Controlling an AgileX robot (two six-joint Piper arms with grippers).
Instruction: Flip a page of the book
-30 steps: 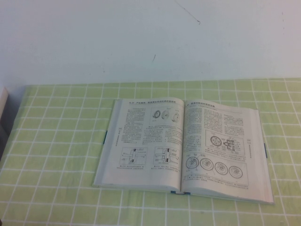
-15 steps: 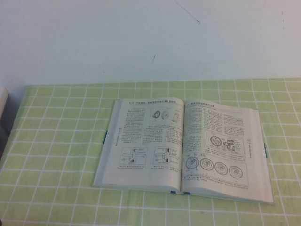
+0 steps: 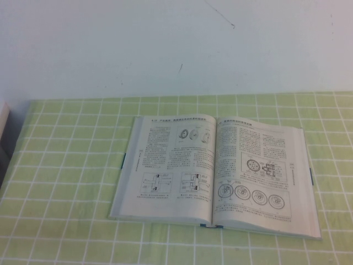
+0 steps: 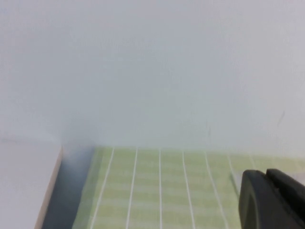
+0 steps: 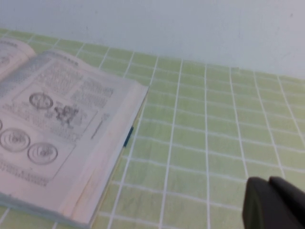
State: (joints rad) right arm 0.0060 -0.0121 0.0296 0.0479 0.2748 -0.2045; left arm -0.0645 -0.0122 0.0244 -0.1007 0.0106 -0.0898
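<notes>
The book [image 3: 165, 171] lies open and flat on the green checked cloth, its spine running toward me and a thin teal cover edge [image 3: 122, 160] showing at its left side. The page [image 3: 259, 165] with dense text and a row of round diagrams is the right-hand leaf, lying flat; it shows in the right wrist view too, the page [image 5: 57, 124] near the book's outer edge. My right gripper [image 5: 269, 183] hovers over the cloth to the right of the book, shut and empty. My left gripper [image 4: 265, 174] is shut and empty, off to the left at the table's near side. Neither arm shows in the high view.
A white wall rises behind the table. A pale board or box with a tan edge [image 4: 28, 186] stands off the table's left side, also at the far left [image 3: 3, 127]. Checked cloth [image 3: 66, 182] surrounds the book on all sides.
</notes>
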